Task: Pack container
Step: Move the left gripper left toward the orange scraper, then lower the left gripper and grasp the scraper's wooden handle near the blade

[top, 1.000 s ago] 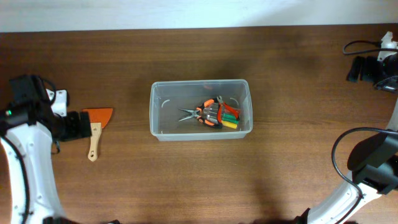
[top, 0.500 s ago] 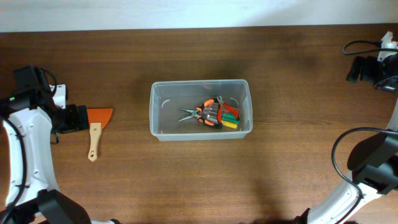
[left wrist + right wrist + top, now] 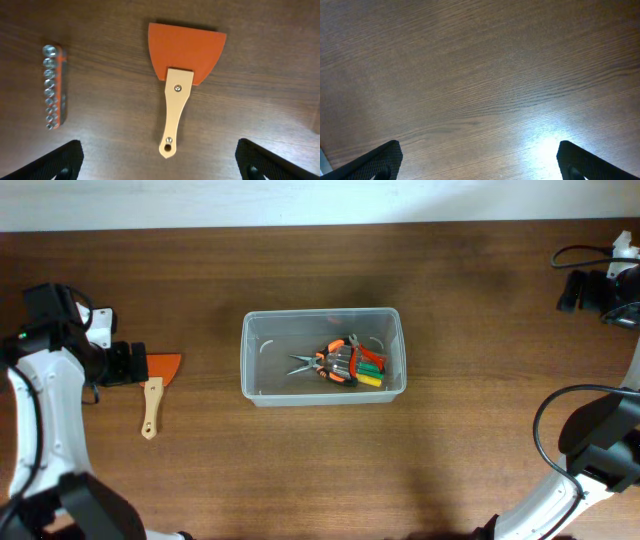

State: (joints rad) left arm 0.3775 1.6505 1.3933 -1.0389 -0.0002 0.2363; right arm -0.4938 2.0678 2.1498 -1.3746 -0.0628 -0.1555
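Container [image 3: 320,312]: clear, translucent plastic, rectangular, with rounded corners and a thick rim. Upright and open on top. Set flat on the table [image 3: 480,290], about mid-table, long sides running left to right, square to the far table edge. Holds a small heap of tools in the right half: pliers [image 3: 332,361] with orange handles, slim jaws pointing left, lying against green and yellow pieces [image 3: 372,372] too small to tell apart. Plain grey floor showing in the left half.
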